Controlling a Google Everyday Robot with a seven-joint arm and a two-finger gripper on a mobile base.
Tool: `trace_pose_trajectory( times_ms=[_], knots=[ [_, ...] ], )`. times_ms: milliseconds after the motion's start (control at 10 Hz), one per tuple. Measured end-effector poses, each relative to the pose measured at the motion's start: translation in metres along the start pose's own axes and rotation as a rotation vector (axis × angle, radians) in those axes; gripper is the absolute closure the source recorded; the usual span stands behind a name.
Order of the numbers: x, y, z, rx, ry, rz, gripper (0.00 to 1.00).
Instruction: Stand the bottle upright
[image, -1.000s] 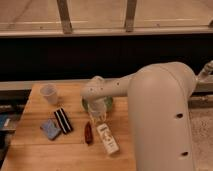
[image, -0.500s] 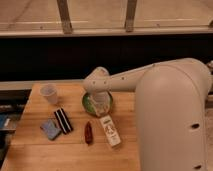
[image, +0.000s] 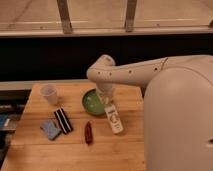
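The white bottle (image: 115, 120) hangs tilted from my gripper over the wooden table (image: 45, 155), just right of the green bowl (image: 91, 104), its long axis running from the bowl's rim toward the front. My gripper (image: 106, 99) hangs down from the arm's wrist (image: 102, 71), right over the bottle's far end at the bowl's right rim. The gripper hides that end of the bottle.
A white cup (image: 49, 93) stands at the back left. A black striped item (image: 63, 120) and a blue item (image: 51, 129) lie front left. A small dark red-brown object (image: 88, 132) lies left of the bottle. My arm's large white body (image: 175, 120) fills the right side.
The arm has swung so the gripper now sits at the bottle's far end. The bottle has been lifted away from the front edge, toward the bowl. The other items have not moved.
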Motion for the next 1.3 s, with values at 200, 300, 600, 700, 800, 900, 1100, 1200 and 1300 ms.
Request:
trace_pose_trajectory(
  times_ms=[200, 300, 600, 700, 800, 900, 1100, 1200, 1300],
  knots=[
    [-0.004, -0.009, 0.000, 0.001, -0.016, 0.028, 1.00],
    [-0.003, -0.018, -0.001, 0.004, -0.021, 0.048, 1.00],
    [-0.010, -0.027, -0.010, 0.007, -0.054, 0.077, 1.00],
    [-0.012, -0.031, -0.013, 0.008, -0.067, 0.084, 1.00],
    [-0.014, -0.034, -0.016, 0.007, -0.076, 0.090, 1.00],
    [-0.018, -0.036, -0.018, 0.007, -0.088, 0.094, 1.00],
    [-0.025, -0.037, -0.020, 0.006, -0.097, 0.100, 1.00],
    [-0.026, -0.040, -0.020, 0.008, -0.098, 0.103, 1.00],
    [-0.026, -0.041, -0.021, 0.008, -0.099, 0.107, 1.00]
  ],
)
